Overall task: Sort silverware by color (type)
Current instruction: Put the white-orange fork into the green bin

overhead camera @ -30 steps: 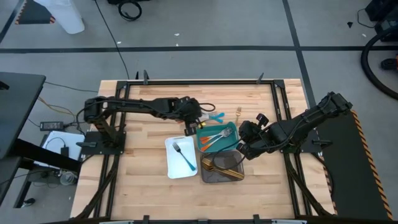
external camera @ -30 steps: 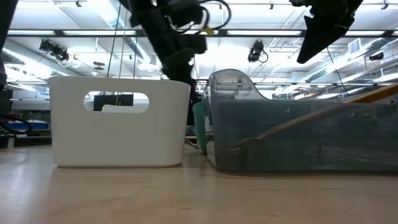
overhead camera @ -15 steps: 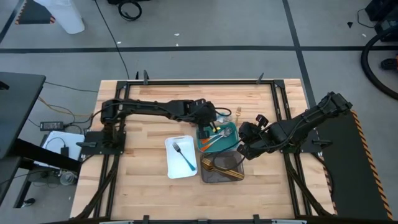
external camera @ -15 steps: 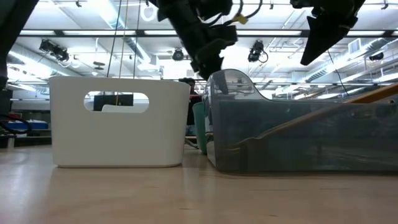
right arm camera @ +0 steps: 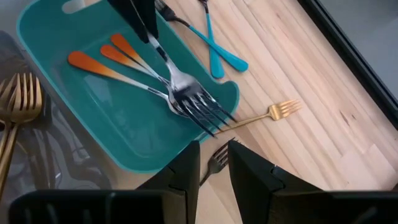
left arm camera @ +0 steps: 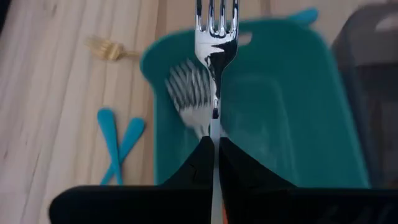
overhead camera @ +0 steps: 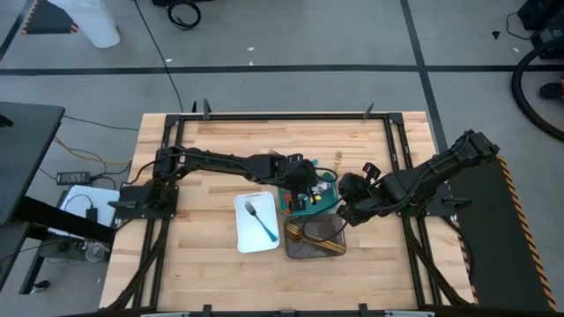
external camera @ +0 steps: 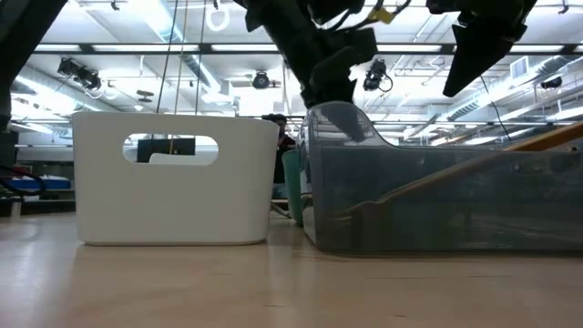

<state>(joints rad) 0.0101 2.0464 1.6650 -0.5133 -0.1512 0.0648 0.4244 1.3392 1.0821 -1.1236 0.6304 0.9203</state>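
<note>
My left gripper hangs over the teal tray, shut on a silver-headed fork whose handle is hidden. In the teal tray lie orange-handled forks. Two blue-handled utensils and a gold fork lie flat on the wood beyond it. My right gripper hovers open beside the tray's right end, with a fork head on the table just past its fingers. My left gripper pinches the fork by its neck between its two fingers. The fork runs along the fingers, and its tines point away past their tips. It is lifted clear above the teal tray.
A white tray holds one blue-handled fork. A grey tray with gold forks sits at the teal tray's near side. In the low view the white tray and grey tray stand in front. Bare wood lies left.
My left gripper has carried the fork toward the table's right and near edge, from the bare wood by the blue utensils to a spot over the teal tray. It has stayed shut on the fork.
</note>
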